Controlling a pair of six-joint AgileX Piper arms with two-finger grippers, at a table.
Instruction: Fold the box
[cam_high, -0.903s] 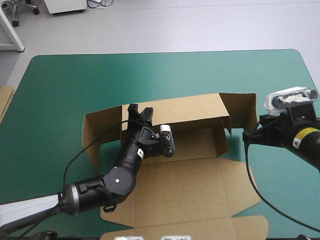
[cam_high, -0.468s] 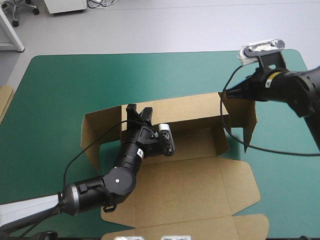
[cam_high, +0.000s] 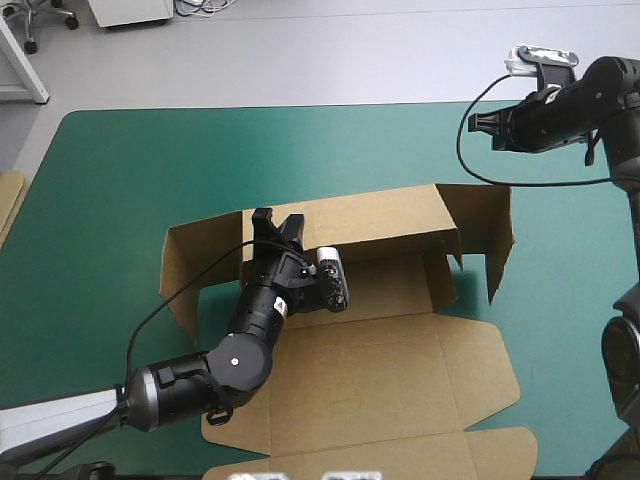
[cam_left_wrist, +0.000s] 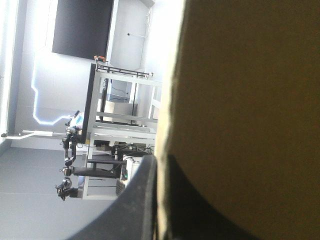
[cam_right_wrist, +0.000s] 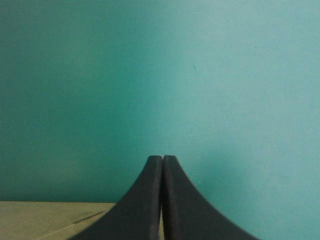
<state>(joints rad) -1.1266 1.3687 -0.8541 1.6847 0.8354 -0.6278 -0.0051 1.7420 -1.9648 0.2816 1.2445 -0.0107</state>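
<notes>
**Box fold: back wall is up, side flaps look like the next job**

The brown box (cam_high: 370, 360) sits a bit toward 5 o'clock of the middle of the teal-green cover (cam_high: 120, 180). Its back wall (cam_high: 350, 215) stands up on the 12 o'clock side, and the lid panel (cam_high: 380, 455) lies flat toward 6 o'clock. The side flaps at 9 o'clock (cam_high: 185, 265) and 3 o'clock (cam_high: 490, 230) are both upright but splayed outward, with nothing tucked.

The left gripper (cam_high: 272, 225) is pinched on the top edge of the back wall near its 9 o'clock end. In its wrist view the board (cam_left_wrist: 250, 100) fills everything on one side of the gripper (cam_left_wrist: 156, 161), so I'd call that clamped onto the box.

The right gripper (cam_high: 478, 123) is up in the air around 1 o'clock over the table, well clear of the cardboard. Its wrist view shows the gripper (cam_right_wrist: 163, 165) pressed together in a point, holding nothing, with only the cover ahead and a sliver of box (cam_right_wrist: 50, 220) under it.

My read is that we're mid wall-raising, with the left acting as the anchor. The right probably has to drop to the 3 o'clock flap and swing it inward against the back wall. That can be a push with the clenched tip, or it opens up first to grab.

There's also a bit of spare board (cam_high: 8, 205) at the table's 9 o'clock edge.
</notes>
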